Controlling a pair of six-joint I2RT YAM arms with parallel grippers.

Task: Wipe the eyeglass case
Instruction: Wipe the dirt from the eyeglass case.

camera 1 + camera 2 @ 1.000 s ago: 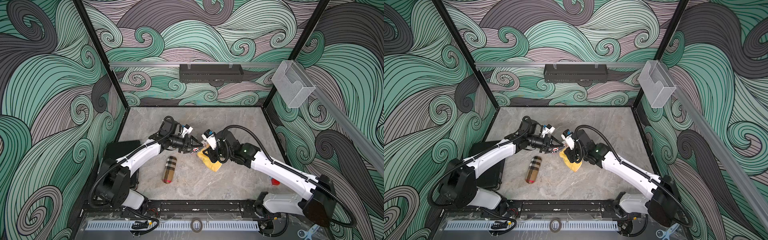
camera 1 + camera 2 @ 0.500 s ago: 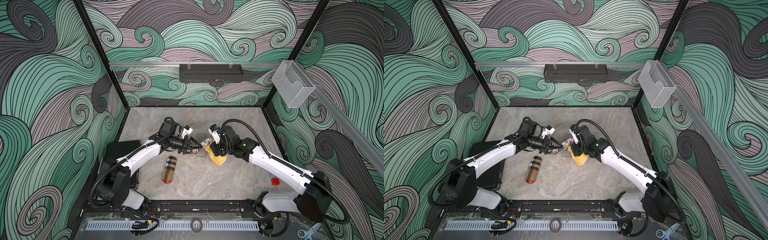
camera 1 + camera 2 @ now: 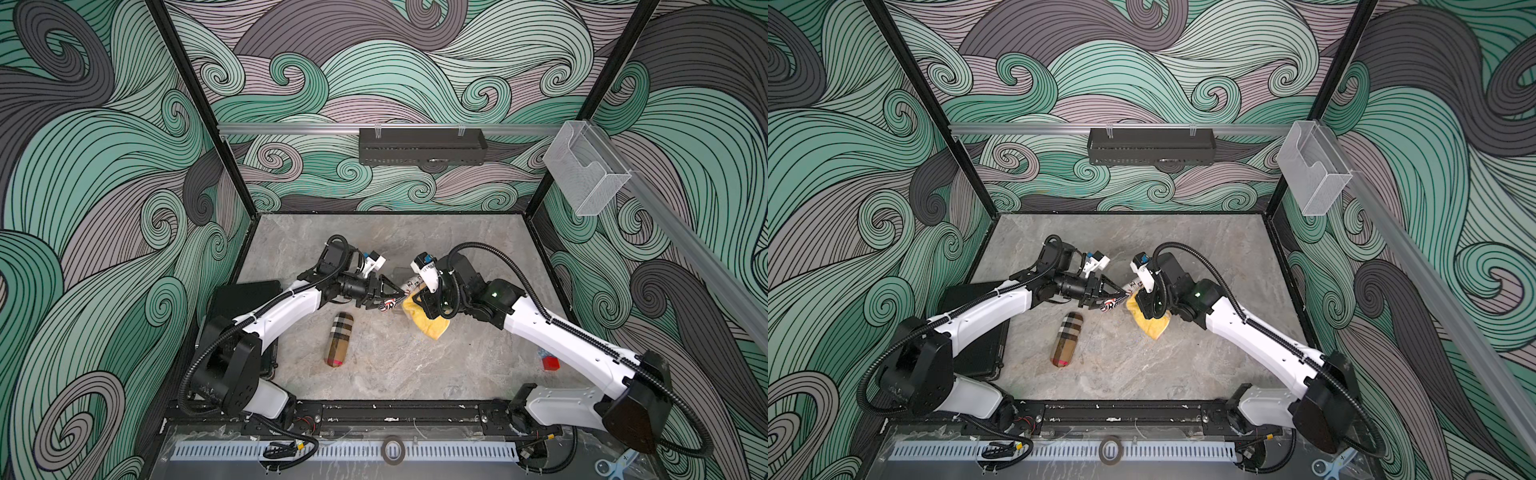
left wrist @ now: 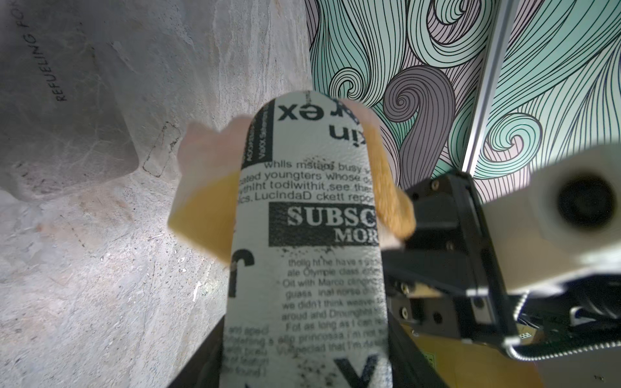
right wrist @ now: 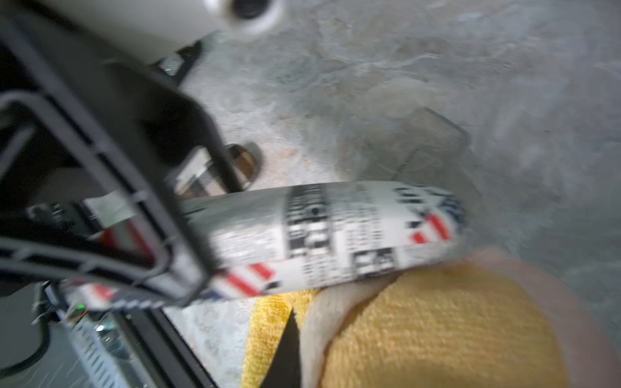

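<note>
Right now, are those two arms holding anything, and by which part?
The left gripper clamps one end of the newsprint glasses case, its other end sticking out. The right gripper grips a bunched yellow cloth against that free end.

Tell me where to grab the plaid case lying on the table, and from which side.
Grip the plaid case at the middle of its long body, coming straight down from above and closing across its narrow width. It lies flat on the table with bare surface along both long sides, so there should be room to close there. Its rounded ends would likely slip from a pinch.
</note>
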